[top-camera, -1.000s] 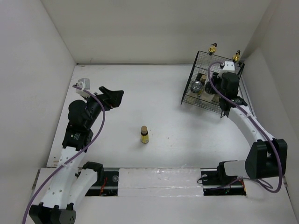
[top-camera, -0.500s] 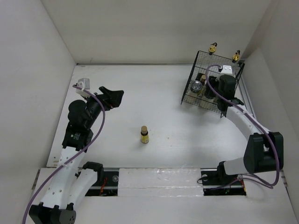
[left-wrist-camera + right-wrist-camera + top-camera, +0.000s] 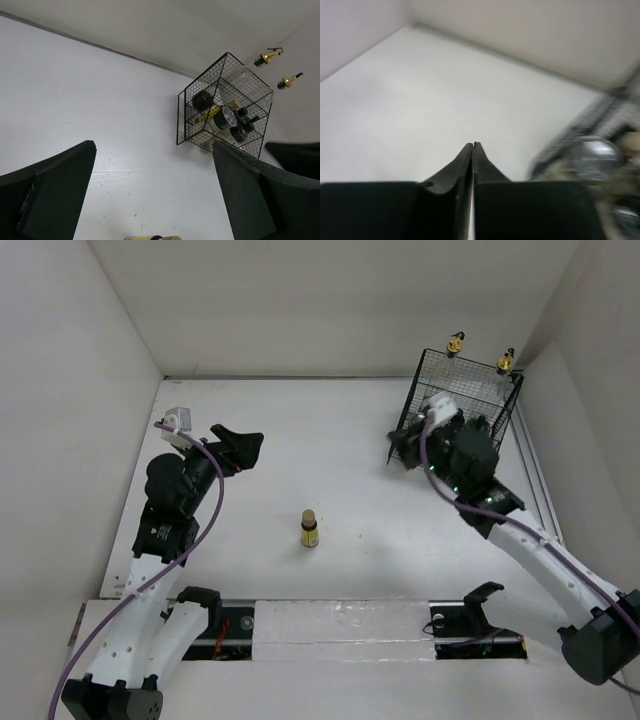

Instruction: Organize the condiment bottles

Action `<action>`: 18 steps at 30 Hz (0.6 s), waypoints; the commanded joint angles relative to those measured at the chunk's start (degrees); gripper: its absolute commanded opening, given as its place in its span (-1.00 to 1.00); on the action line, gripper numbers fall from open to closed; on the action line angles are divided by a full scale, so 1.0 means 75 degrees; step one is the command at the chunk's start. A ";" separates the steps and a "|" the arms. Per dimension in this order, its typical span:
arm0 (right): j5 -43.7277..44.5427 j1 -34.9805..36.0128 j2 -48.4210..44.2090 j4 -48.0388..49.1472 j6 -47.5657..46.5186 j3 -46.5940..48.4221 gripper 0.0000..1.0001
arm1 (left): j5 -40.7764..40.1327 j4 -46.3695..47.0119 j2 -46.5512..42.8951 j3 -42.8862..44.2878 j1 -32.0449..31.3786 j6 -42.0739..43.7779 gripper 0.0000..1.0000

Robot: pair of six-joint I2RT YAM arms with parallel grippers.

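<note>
The right gripper point(image 3: 398, 448) has swung out of the black wire basket point(image 3: 470, 385) at the upper right of the frame. It now hangs just left of the basket, fingers clenched on nothing, so its last bottle appears delivered. The left gripper point(image 3: 240, 445), upper left, is spread wide and empty. One tiny yellow bottle with a brown cap point(image 3: 309, 529) stands upright alone at the centre of the white table point(image 3: 300, 430), well apart from the basket, and is likely next. Two tall clear bottles with gold pourers point(image 3: 455, 343) rise at the basket's far edge, and short dark-lidded shakers point(image 3: 202, 100) crowd inside.
</note>
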 commanded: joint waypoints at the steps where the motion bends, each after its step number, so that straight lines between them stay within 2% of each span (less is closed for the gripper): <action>1: -0.1218 0.1436 0.0008 0.0143 -0.0447 -0.0726 -0.67 | 0.0027 0.0206 -0.0025 0.0369 -0.0033 0.0093 0.98; 3: -0.0950 0.2581 0.0008 0.0237 -0.0787 -0.0809 -0.13 | -0.0043 0.0206 -0.0025 0.0369 -0.0033 0.0093 0.98; 4: -0.0717 0.2913 0.0008 0.0237 -0.1020 -0.0890 0.36 | -0.0043 0.0206 -0.0025 0.0369 -0.0033 0.0093 0.98; 6: -0.0538 0.3523 0.0263 0.0237 -0.1337 -0.0891 0.73 | 0.0050 0.0298 -0.0025 0.0440 -0.0033 0.0093 0.98; 12: -0.0785 0.4111 0.1740 0.0704 -0.1339 -0.0329 0.85 | 0.0120 0.0300 0.0057 0.0416 -0.0033 0.0011 0.98; 18: -0.0632 0.4206 0.3122 0.1138 -0.1339 0.0362 0.85 | -0.0020 0.0299 -0.0060 0.0404 -0.0033 0.0011 0.98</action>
